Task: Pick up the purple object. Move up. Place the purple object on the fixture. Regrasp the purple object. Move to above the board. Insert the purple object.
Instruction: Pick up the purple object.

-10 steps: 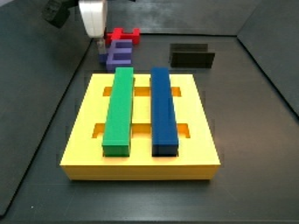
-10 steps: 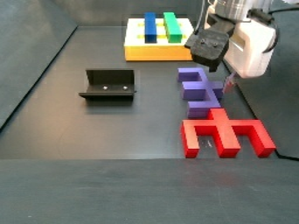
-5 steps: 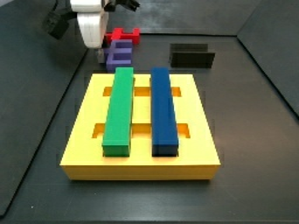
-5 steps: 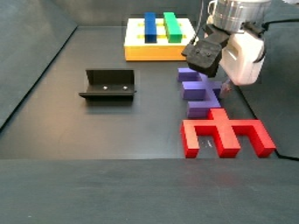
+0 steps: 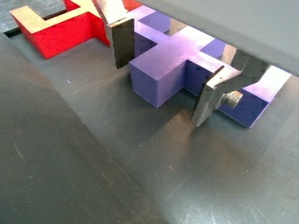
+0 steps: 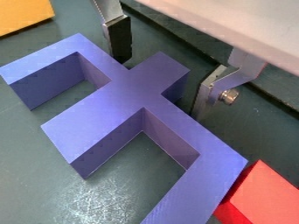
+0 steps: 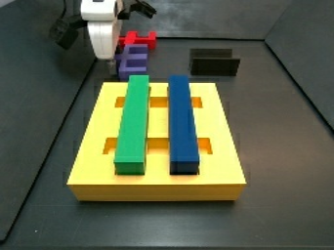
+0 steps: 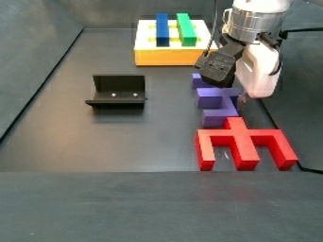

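The purple object lies flat on the dark floor, next to the red block. It also shows in the wrist view and in both side views. My gripper is low over it, and its jaws stand on either side of the middle prong. The fingers are open, with small gaps to the prong in the wrist view. The gripper shows in both side views. The fixture stands apart and empty. The board carries a green and a blue bar.
The red E-shaped block lies right beside the purple object, seen too in a side view. The fixture stands behind the board. The board is at the far end. Dark walls ring the floor.
My gripper has come down and over onto the purple object, so its open fingers now straddle the middle prong. The blocks have not moved.
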